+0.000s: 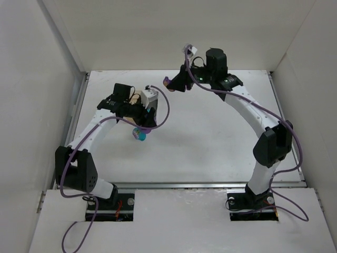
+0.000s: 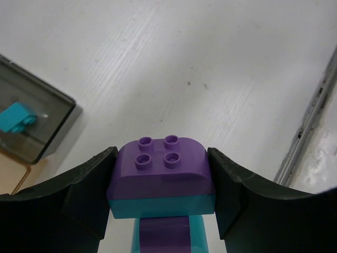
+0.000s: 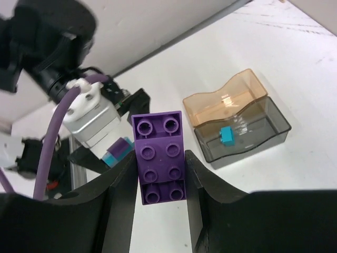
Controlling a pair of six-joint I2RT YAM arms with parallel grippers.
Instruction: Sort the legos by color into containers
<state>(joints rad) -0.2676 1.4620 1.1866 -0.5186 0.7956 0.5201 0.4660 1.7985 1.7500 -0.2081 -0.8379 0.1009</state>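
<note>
My left gripper (image 2: 161,176) is shut on a stack of purple and teal legos (image 2: 161,174), held above the table; it shows in the top view (image 1: 140,133) too. My right gripper (image 3: 159,168) is shut on a long purple lego (image 3: 159,155) and is raised at the back middle (image 1: 169,83). The amber container (image 3: 226,97) adjoins the smoky grey container (image 3: 245,134), which holds one teal lego (image 3: 227,135). The grey container (image 2: 31,121) with that teal lego (image 2: 16,117) lies behind my left gripper. In the top view the left arm mostly hides both containers.
White walls enclose the table on three sides. A metal rail (image 1: 210,184) runs along the near edge, and another (image 2: 310,116) along the table's side. The left arm's white wrist camera (image 3: 92,118) is close to my right gripper.
</note>
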